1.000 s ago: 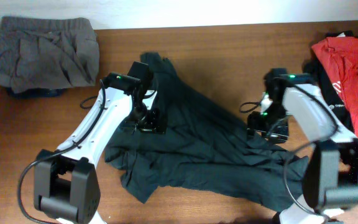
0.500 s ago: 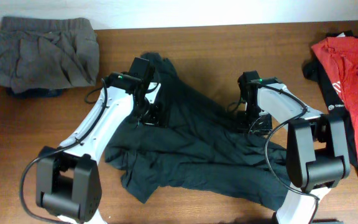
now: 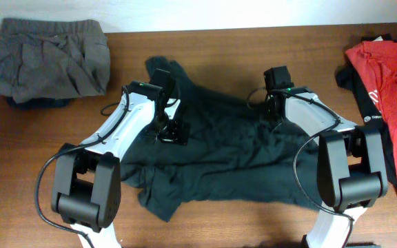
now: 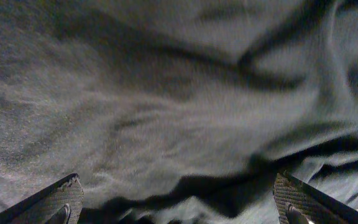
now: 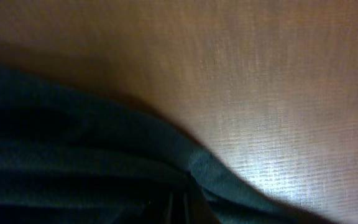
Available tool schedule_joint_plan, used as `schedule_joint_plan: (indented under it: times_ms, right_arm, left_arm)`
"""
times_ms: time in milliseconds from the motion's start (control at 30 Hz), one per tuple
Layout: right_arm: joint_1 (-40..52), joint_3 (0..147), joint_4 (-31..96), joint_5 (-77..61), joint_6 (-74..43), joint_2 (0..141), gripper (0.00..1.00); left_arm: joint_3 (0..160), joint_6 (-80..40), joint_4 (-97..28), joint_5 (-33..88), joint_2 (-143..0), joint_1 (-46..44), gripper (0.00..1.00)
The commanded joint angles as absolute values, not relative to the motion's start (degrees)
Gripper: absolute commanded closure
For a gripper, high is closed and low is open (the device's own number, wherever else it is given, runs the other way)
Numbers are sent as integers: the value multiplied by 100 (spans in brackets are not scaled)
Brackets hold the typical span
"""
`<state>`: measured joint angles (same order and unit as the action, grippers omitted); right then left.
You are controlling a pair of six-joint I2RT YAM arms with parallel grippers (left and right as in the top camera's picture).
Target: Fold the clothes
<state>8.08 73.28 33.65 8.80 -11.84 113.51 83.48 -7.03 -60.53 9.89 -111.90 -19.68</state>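
Large T-shirt (image 3: 233, 162) on worktop (image 3: 240, 48), beneath left end effector (image 3: 173, 132) and right end effector (image 3: 276, 116). Elastic-waist garment (image 3: 43, 58) far left of them; second T-shirt (image 3: 391, 76) far right.

One camera hangs overhead and looks straight down on the whole worktop (image 3: 253, 48), far enough back to take in both arms and the black T-shirt (image 3: 219, 162). The left wrist camera sits almost against that same cloth, with the left pincer (image 4: 179, 208) framing its bottom corners. The right wrist camera skims low along the shirt's edge and the bare wood.
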Motion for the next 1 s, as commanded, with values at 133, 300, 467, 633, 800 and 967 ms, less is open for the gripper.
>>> schedule_joint_plan:
  times_ms: [133,300,467,633,800,967]
  right_arm:
    - [644,7343,1820,1120,-902,11417,87]
    - [434,7732,1811,1125,-902,11417,84]
    - [75,8818,2899,1240,-878,11417,1]
    - [-318,9828,4460,1964,-880,11417,1]
    - [-414,9870,5959,1219,-875,11417,1]
    - [-416,9636,6276,1166,-770,11417,22]
  left_arm:
    - [8405,-587,-6066,1076,-11240,-1933,3]
    - [8405,-587,-6071,1096,-11240,-1933,3]
    - [8405,-589,-6108,1144,-11240,-1933,3]
    - [8405,-589,-6112,1194,-11240,-1933,2]
    - [8405,-589,-6023,1723,-11244,-1940,3]
    - [8405,-589,-5533,1728,-11351,-2029,3]
